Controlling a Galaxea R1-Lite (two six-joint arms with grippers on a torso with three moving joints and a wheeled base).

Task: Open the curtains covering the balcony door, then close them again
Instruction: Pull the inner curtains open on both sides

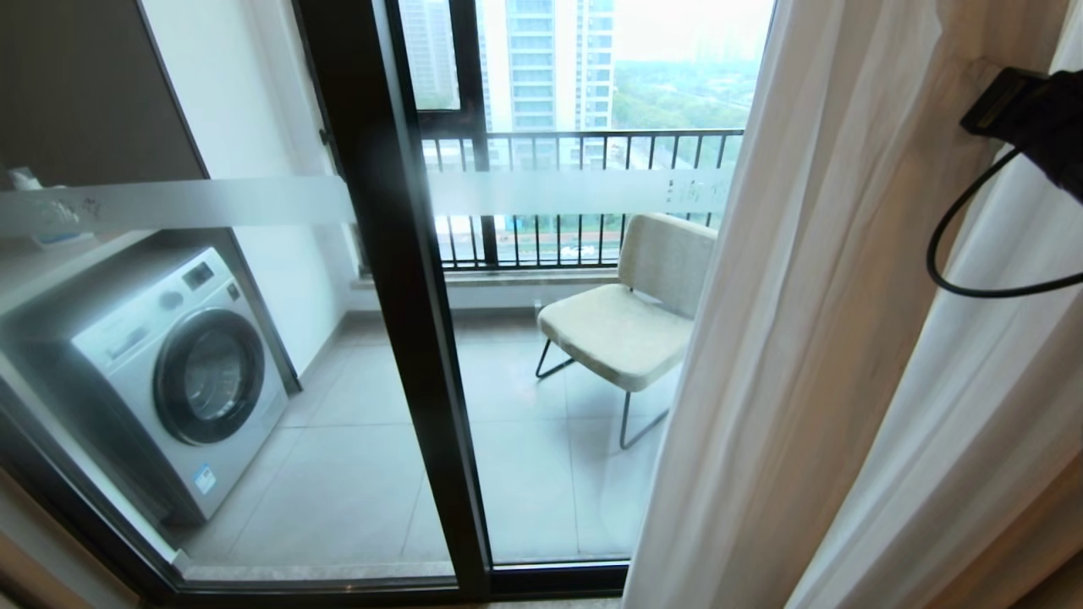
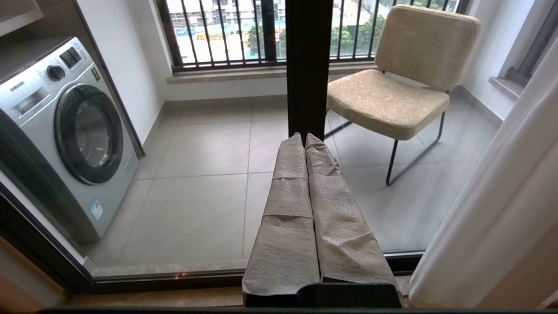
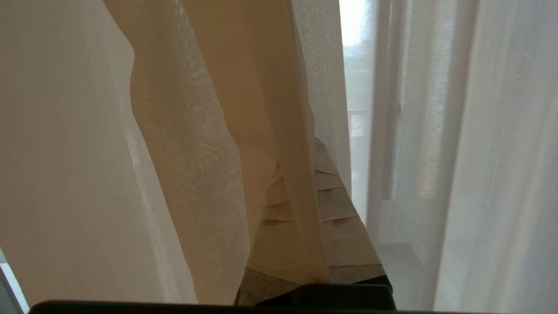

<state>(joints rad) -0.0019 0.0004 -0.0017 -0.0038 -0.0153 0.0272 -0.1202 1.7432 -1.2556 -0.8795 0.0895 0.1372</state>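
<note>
Washing machine point(image 1: 182, 381): silver front-loader with a dark round door, far left on the balcony, behind the glass.
Balcony door point(image 1: 398, 279): tall glass in a thick black frame; its wide black upright runs from top to bottom left of centre. A frosted white band point(image 1: 203, 203) crosses the glass at mid-height. The glass left of the curtains is uncovered.
Railing point(image 1: 584, 194): black bars behind the glass, with towers and trees beyond.
Chair point(image 1: 630, 326): beige padded seat and back on thin black legs, on the grey balcony tiles, partly hidden by the curtain edge.
Left gripper point(image 2: 305, 137): paper-wrapped fingers pressed together with nothing between them, pointing at the black door upright, apart from the fabric.
Curtains point(image 1: 804, 338): gathered on the right, hanging in long pleats to the floor; a sheer white voile layer lets light through, and a thicker beige woven layer sits further right. Their left edge slants down across the right door panel.
Right gripper point(image 3: 316, 146): wrapped fingers clenched, draped over by a beige fold of curtain with white voile just beside; whether any fabric is pinched cannot be told.
Right arm point(image 1: 1036, 118): black, at the upper right, against the curtains, with a black cable point(image 1: 956, 254) looping below.
</note>
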